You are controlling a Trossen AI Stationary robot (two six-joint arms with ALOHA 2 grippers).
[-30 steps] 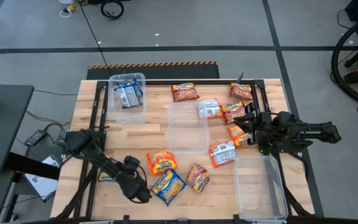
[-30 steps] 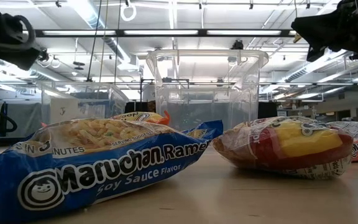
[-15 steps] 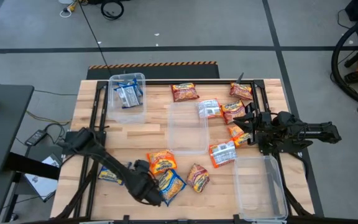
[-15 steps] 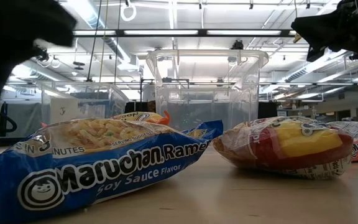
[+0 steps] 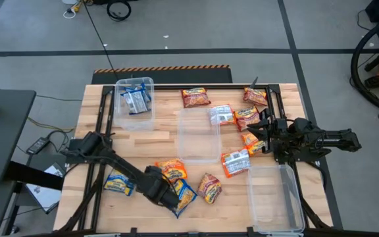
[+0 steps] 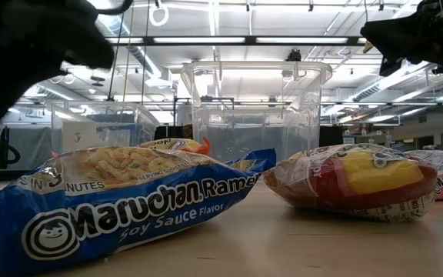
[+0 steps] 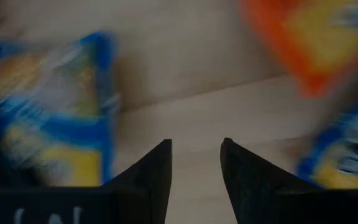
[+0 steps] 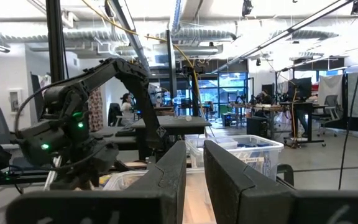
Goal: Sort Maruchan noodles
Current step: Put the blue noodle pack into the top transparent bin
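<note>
The left gripper point(image 5: 166, 195), fingers parted and empty, has swung across to the blue noodle packet point(image 5: 181, 196), likely its next pick.

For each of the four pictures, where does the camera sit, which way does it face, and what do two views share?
High view: above the table, facing straight down; both arms show, left gripper by the blue packet, right gripper at the right edge.
Low view: at table height, facing level across; the blue packet fills the foreground, arm parts dark at top.
Left wrist view: facing down at the wood past its own open fingers.
Right wrist view: facing level across to the left arm.
Shared: high and low views both show the blue packet.
</note>
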